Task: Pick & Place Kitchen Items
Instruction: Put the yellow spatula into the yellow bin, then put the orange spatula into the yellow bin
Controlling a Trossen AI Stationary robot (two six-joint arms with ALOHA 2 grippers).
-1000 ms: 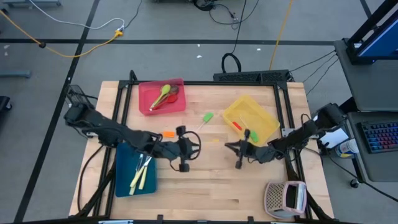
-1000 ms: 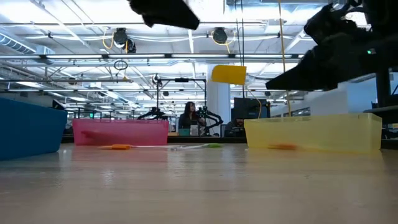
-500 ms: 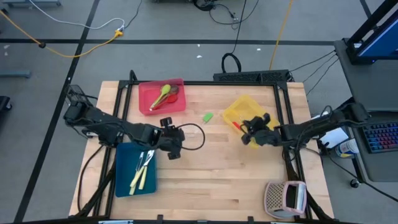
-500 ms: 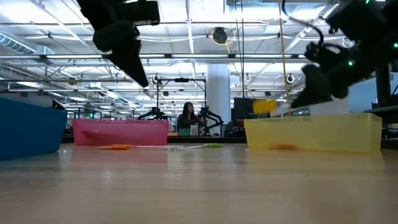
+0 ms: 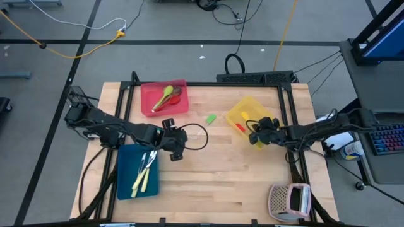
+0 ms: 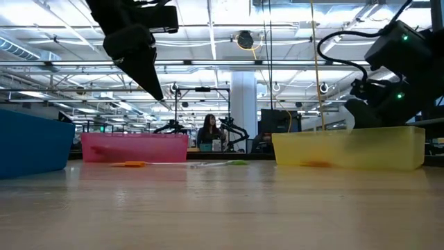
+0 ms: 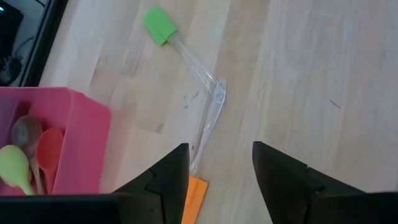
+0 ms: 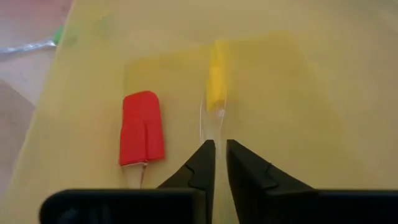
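Observation:
My left gripper (image 5: 172,135) (image 7: 216,180) hangs open above the table, between the red tray (image 5: 180,106) and the blue tray (image 5: 129,165). Under it lies an orange spatula (image 7: 196,198) beside a green spatula (image 7: 160,25), both flat on the wood. My right gripper (image 5: 254,133) (image 8: 221,155) is low over the yellow tray (image 5: 273,126), nearly shut on a yellow spatula (image 8: 216,79). A red spatula (image 8: 142,127) lies on the tray's floor. Spoons (image 5: 165,96) lie in the red tray, and cream knives (image 5: 142,175) in the blue one. My right gripper has the head end of the yellow spatula's clear handle (image 8: 210,124) between its two fingertips, which stand a sliver apart. The fingers lie along the handle, and the yellow head points away from them over the tray's floor. Whether the head rests on the floor does not show.
A pinkish-grey perforated box (image 5: 290,200) stands at the near right corner. Bare wood lies between the trays and along the near edge. A person (image 6: 210,132) sits in the room far behind the table.
My right gripper has carried the yellow spatula from the table's middle toward the far right and down into the yellow tray. My left gripper has gone from the middle toward the left and far edges and come lower, ending over the orange spatula.

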